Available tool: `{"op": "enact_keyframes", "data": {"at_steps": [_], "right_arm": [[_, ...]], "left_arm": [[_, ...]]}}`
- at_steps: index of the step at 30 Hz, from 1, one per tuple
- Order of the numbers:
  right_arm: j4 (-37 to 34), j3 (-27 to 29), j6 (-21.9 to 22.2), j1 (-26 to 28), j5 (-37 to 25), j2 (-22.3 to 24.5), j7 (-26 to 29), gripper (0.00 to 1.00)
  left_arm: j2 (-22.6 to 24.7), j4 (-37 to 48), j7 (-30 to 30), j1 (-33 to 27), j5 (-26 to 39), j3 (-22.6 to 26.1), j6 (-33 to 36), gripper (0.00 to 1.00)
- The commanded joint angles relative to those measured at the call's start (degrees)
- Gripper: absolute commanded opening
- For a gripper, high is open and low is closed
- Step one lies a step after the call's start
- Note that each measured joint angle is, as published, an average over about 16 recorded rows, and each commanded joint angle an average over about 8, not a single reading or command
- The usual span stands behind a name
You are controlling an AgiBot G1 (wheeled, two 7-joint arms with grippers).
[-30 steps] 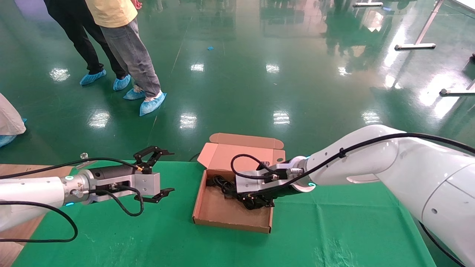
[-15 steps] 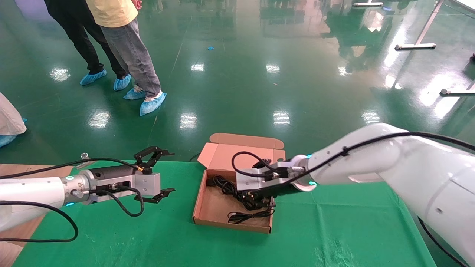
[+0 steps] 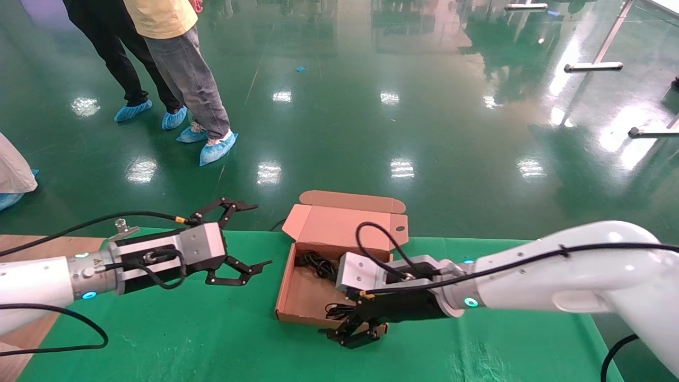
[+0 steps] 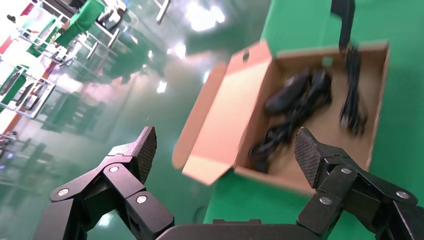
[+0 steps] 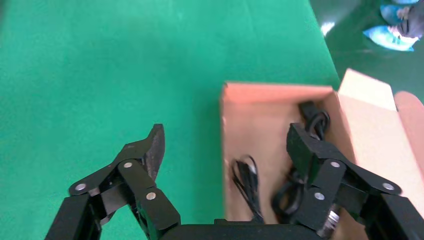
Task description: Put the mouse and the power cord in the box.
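The tan box (image 3: pixel 297 297) lies open on the green cloth, its lid (image 3: pixel 345 225) standing at the back. Inside, the coiled power cord (image 3: pixel 317 262) lies at the far left and the mouse's thin cable bundle (image 3: pixel 339 310) at the near side. In the left wrist view the mouse (image 4: pixel 289 93) rests beside the power cord (image 4: pixel 277 137) in the box (image 4: pixel 380 100). My right gripper (image 3: pixel 353 337) is open and empty, just outside the box's near edge. The right wrist view shows this gripper (image 5: pixel 226 137) over the box wall (image 5: pixel 275 92). My left gripper (image 3: pixel 257 233) hovers open to the left of the box.
Two people (image 3: pixel 175 69) stand on the shiny green floor beyond the table's far left. A bare wooden surface (image 3: pixel 32 244) adjoins the cloth at the left. Metal frame legs (image 3: pixel 594 66) stand at the far right.
My right gripper drew back out of the box towards me, leaving the mouse and its cable inside, and now stands open. My left gripper moved right, towards the box.
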Motion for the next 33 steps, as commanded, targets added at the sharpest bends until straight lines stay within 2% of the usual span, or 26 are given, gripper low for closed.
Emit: {"op": "enact_keyframes", "data": {"at_steps": [1, 33], "right_arm": [[1.53, 2.39, -1.36, -1.33, 0.99, 1.45, 0.64, 1.0], [25.94, 40.45, -22.95, -22.45, 16.75, 24.58, 10.82, 1.0]], "left_arm": [[-0.96, -2.44, -2.84, 0.98, -0.48, -1.07, 0.85, 1.0], [-16.18, -41.28, -48.06, 16.54, -8.08, -18.17, 14.42, 1.0]]}}
